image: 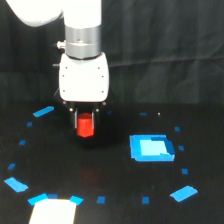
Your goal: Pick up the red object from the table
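The red object point(85, 125) is a small red-orange hexagonal block. It sits between the dark fingers of my gripper point(85, 120), just under the white gripper body point(84, 79). The fingers are closed on its sides. The block appears to hang a little above the black table point(115, 170). The fingertips are mostly hidden in shadow.
A blue square piece point(151, 148) lies at the exterior view's right of the gripper. Larger blue patches point(16, 185) and small blue tape marks ring the table. A pale rectangular patch point(52, 211) sits at the bottom edge.
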